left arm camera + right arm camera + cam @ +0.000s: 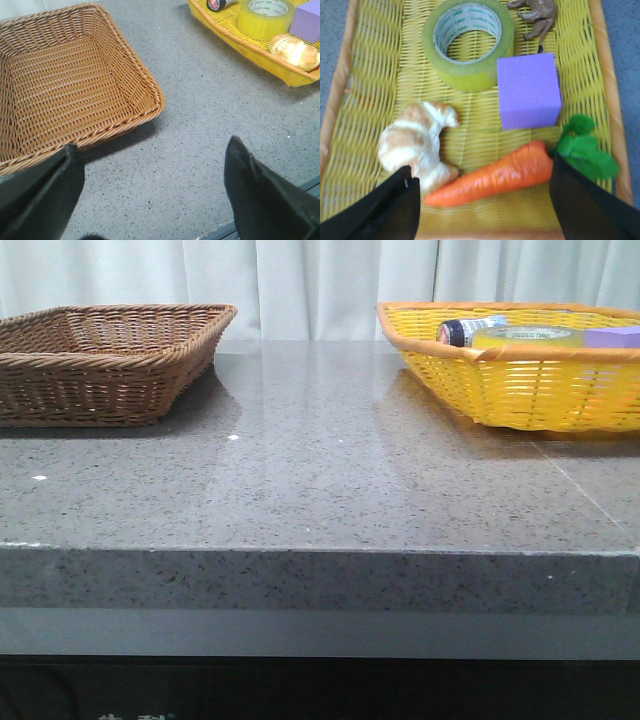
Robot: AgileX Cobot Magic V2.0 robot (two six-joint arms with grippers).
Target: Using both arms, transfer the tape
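Note:
The yellow tape roll (468, 45) lies flat in the yellow basket (365, 75), beside a purple block (528, 91). It also shows in the front view (525, 336) and the left wrist view (265, 17). My right gripper (480, 195) is open and empty, hovering over the basket's near end above a carrot (495, 175) and a croissant (417, 142), short of the tape. My left gripper (150, 180) is open and empty over bare table between the two baskets. Neither arm shows in the front view.
An empty brown wicker basket (100, 360) stands at the back left of the grey stone table (320, 470). The yellow basket also holds a small dark-capped bottle (470, 330) and a brown toy (537, 15). White curtains hang behind.

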